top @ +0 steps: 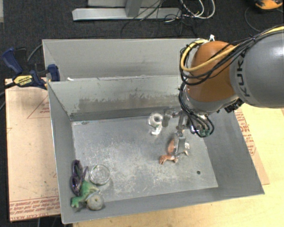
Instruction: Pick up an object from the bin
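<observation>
observation, single overhead view. the gripper (pixel 183 149) stood low over the floor of the bin (pixel 131 90), right of centre in the frame, below the arm's orange cover (pixel 211 69). i could not tell whether it was apart or together; its tip was too slender and too cluttered by cables to read.

the nearest thing was a small brown, irregular piece (pixel 169 157), lying on the floor just to the lower left of the gripper tip. its upper end appeared to touch or nearly touch the tip, and i could not tell which. its long axis seemed to run from lower left to upper right, pointing up toward the tip. i did not see it held.

judgement: the coming move turned on that small offset. the tip needed to shift a little toward the lower left and sit across the piece's long axis before closing.

other things: a white ring-shaped thing (pixel 155 124) lay near, to the upper left of the gripper, apart from the brown piece and not in the path. a small heap sat well apart in the lower left corner: a purple thing (pixel 76 172), a clear round lid (pixel 99 174), a green thing (pixel 82 191) and a grey disc (pixel 95 201). nothing stood between tip and brown piece.
</observation>
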`<control>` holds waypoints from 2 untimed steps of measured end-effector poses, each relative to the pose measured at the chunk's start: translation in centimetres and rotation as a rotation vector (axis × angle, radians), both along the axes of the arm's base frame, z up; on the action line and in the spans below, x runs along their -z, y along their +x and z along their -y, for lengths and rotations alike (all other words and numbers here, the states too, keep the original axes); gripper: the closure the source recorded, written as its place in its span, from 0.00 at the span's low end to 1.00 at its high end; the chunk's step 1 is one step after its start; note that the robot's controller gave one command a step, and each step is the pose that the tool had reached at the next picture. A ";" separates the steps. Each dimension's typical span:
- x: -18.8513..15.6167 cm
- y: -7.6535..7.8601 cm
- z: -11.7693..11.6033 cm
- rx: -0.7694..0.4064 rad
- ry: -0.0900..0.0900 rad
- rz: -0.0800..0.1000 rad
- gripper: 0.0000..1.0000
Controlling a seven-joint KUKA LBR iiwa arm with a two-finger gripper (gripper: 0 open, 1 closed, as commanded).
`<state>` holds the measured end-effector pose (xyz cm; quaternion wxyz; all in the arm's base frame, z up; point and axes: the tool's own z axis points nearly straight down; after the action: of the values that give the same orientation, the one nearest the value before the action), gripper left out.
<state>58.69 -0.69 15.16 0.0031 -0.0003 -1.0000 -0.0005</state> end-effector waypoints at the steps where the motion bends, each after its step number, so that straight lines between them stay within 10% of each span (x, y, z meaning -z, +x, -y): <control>1: -0.5 0.2 0.0 0.000 0.000 0.008 0.00; 2: 4.6 0.2 2.0 -0.089 0.001 0.008 0.00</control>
<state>58.89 -2.71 10.52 -0.0009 0.0443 -0.9990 -0.0007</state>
